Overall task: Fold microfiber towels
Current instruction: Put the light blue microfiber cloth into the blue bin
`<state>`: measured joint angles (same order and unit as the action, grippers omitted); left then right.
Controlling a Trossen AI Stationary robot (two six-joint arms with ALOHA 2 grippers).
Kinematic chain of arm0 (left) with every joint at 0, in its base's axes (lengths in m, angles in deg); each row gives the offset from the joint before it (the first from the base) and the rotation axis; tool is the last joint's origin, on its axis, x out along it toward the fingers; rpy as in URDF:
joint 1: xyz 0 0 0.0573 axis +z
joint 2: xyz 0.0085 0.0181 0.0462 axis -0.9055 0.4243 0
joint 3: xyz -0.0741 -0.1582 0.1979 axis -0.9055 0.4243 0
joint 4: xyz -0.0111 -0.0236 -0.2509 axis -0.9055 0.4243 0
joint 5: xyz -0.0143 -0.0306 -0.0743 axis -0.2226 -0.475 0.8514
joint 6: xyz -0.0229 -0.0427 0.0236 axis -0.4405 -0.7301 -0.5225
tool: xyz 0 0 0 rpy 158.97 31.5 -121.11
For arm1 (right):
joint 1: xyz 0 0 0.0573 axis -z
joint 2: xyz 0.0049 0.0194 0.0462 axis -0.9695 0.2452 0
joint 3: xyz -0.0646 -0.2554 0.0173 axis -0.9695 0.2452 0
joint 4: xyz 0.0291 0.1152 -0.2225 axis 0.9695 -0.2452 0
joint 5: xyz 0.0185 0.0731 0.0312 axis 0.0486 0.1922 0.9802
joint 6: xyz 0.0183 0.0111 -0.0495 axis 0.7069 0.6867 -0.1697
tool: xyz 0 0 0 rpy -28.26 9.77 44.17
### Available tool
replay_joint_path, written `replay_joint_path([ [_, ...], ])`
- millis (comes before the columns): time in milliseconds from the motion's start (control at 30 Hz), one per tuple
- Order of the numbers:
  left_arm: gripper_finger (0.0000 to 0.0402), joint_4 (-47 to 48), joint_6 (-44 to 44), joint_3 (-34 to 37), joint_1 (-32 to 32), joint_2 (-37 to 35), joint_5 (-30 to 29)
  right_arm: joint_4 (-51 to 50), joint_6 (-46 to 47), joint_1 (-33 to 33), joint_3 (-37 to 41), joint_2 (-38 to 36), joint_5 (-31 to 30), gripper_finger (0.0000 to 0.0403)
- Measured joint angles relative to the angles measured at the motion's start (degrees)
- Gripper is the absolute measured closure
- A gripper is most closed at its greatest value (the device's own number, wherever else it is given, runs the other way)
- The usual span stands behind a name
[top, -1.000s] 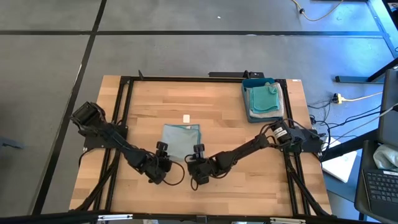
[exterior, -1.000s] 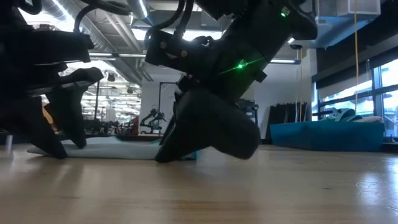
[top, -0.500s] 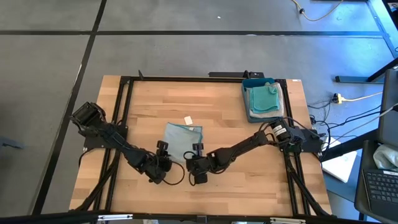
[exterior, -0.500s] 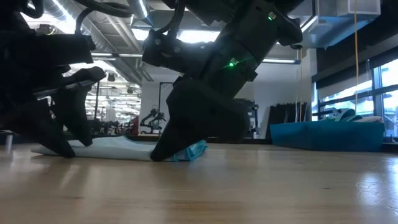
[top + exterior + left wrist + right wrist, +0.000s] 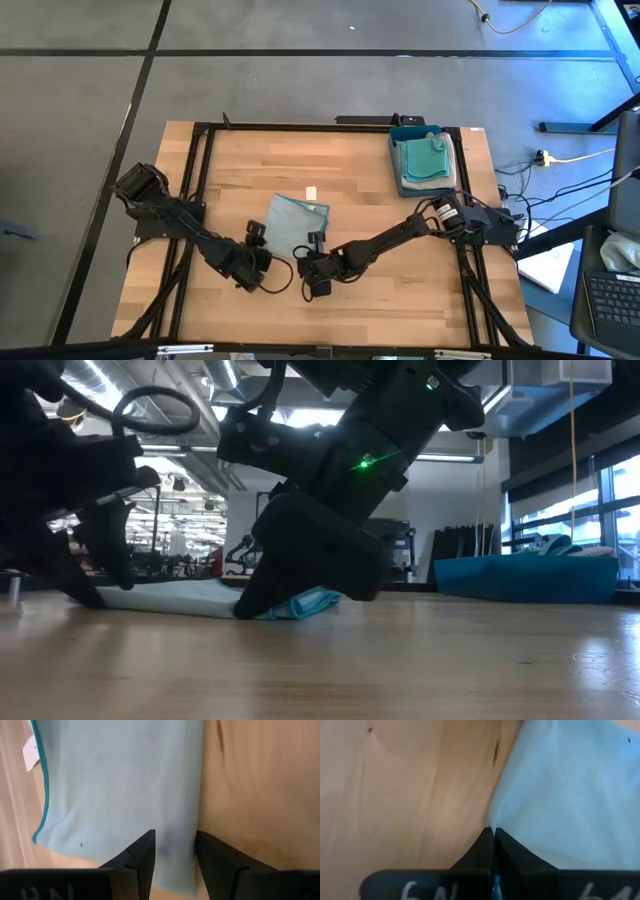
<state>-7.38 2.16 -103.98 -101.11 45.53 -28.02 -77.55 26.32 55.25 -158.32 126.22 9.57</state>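
A pale blue microfiber towel [image 5: 296,224] with a teal hem and a white tag [image 5: 311,192] lies flat on the wooden table. My right gripper [image 5: 313,250] is shut on its near right corner. My left gripper [image 5: 256,240] stands open at the towel's near left edge, and in the left wrist view a strip of the towel [image 5: 175,845] shows between its two fingers. Other folded microfiber towels [image 5: 425,158] lie stacked in the blue tray [image 5: 396,170] at the far right. My right gripper pinches the towel's near right corner [image 5: 491,825] between its two shut fingers, coming slanting down from the table's right side. That corner is bunched into a small teal-edged fold [image 5: 308,602] on the table, while the rest lies flat. My left gripper's fingertips [image 5: 92,598] are down at the towel's level; whether they touch it I cannot tell.
The black frame rails [image 5: 196,180] run along the table's left, right and far sides. Bare wood lies to the right of the towel and along the near edge. Beyond the table the low view shows a room with equipment.
My right gripper has shut on the towel's near right corner and shifted a little toward the table's left. That corner has bunched up, and the towel has turned slightly, its tag end swinging toward the right.
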Motion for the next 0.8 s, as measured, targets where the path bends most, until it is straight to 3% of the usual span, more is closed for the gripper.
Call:
replay_joint_path([
  [400, 0.0270, -7.40, 0.01, 4.07, 2.16, -0.19, -1.65, 0.04, 0.02, -0.05, -1.41, -0.27, -0.81, 0.0397],
  [467, 0.0290, -7.71, 2.14, 4.09, 2.16, -0.15, -0.94, 0.07, 0.01, -0.04, -1.66, -0.53, -0.62, 0.0397],
  [600, 0.0379, -7.60, 5.38, 4.12, 2.34, -0.04, 0.86, -0.18, 0.20, -0.04, -1.70, -1.55, -0.77, 0.0396],
  [800, 0.0399, -3.65, 12.49, 1.78, 3.55, 0.30, -3.44, -1.02, 0.57, -0.07, -1.79, -3.66, -2.82, 0.0397],
])
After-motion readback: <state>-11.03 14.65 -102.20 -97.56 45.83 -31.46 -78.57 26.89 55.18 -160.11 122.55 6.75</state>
